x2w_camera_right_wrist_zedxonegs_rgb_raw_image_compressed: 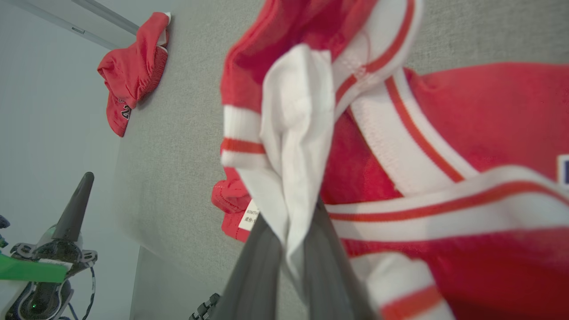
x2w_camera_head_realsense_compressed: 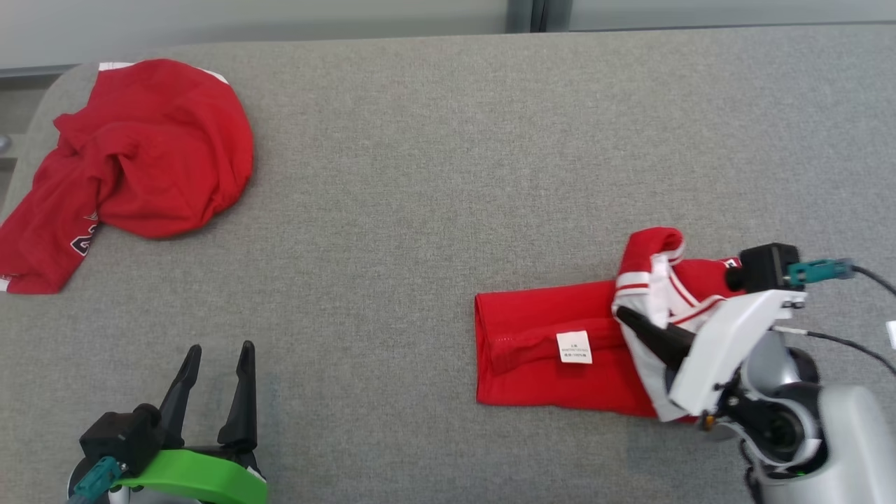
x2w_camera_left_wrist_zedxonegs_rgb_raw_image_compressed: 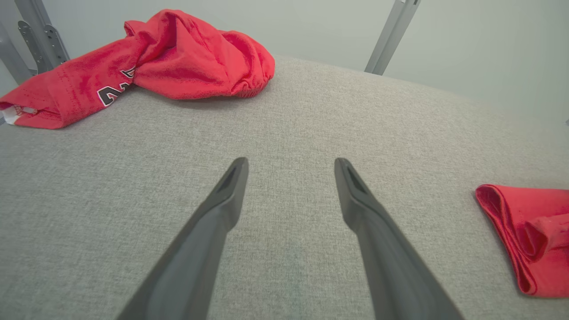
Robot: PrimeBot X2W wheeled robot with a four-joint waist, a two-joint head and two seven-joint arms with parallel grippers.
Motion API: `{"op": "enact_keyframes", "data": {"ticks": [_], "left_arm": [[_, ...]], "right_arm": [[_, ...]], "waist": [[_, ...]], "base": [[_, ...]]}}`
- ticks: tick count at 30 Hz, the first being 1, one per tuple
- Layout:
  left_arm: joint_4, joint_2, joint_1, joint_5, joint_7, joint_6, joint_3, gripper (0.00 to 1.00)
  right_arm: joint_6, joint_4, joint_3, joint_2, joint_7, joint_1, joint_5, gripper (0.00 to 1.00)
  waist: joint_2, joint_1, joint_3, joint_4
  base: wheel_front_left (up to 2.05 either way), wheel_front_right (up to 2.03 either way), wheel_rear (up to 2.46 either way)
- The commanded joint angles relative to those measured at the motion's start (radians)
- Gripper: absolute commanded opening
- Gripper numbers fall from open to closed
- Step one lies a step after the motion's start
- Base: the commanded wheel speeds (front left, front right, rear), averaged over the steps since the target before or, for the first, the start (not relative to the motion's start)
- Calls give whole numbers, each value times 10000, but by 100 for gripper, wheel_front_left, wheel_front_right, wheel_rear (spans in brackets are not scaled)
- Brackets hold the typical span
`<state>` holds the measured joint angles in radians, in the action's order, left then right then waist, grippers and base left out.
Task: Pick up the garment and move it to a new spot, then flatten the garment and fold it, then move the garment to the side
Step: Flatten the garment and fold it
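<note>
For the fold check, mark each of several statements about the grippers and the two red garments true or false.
1. The right gripper is shut on the folded red jersey. True.
2. The left gripper holds the crumpled red jersey. False: it is open and empty above the grey table, apart from that jersey.
3. A white label shows on the folded red jersey. True.
4. The two jerseys overlap. False: a wide stretch of bare table lies between them, with the crumpled one at the far left and the folded one at the right.
</note>
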<state>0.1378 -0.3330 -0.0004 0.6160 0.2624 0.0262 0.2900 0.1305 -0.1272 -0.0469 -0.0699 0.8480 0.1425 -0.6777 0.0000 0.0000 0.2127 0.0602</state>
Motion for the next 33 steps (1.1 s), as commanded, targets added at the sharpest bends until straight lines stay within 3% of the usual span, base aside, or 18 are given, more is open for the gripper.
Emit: {"op": "enact_keyframes", "data": {"ticks": [1,9,18,19,20,27,33], "left_arm": [[108,29,-237,-107,23,-59,37,100],[460,117,-561,-126,23,-209,148,100],[702,196,-594,-132,24,-258,185,100],[730,202,-586,-129,24,-261,179,100],[759,216,-550,-134,24,-255,151,100],[692,200,-283,-147,25,-210,6,100],[454,233,-162,-159,25,-152,-108,100]], "right_arm": [[4,262,395,99,-519,171,246,0],[5,1559,2598,174,-2311,599,322,0],[5,2511,3426,185,-3281,1073,240,0],[5,2542,3481,175,-3324,1123,327,58],[5,2455,3594,183,-3403,1159,299,100],[5,836,3075,179,-3273,1165,69,100],[4,-1132,1307,168,-2174,701,335,100]], "waist": [[0,0,158,-49],[0,0,321,11],[0,0,258,91],[0,0,241,98],[0,0,205,99],[0,0,81,22],[0,0,168,-96]], "base": [[0,0,0],[0,0,0],[0,0,0],[0,0,0],[0,0,0],[0,0,0],[0,0,0]]}}
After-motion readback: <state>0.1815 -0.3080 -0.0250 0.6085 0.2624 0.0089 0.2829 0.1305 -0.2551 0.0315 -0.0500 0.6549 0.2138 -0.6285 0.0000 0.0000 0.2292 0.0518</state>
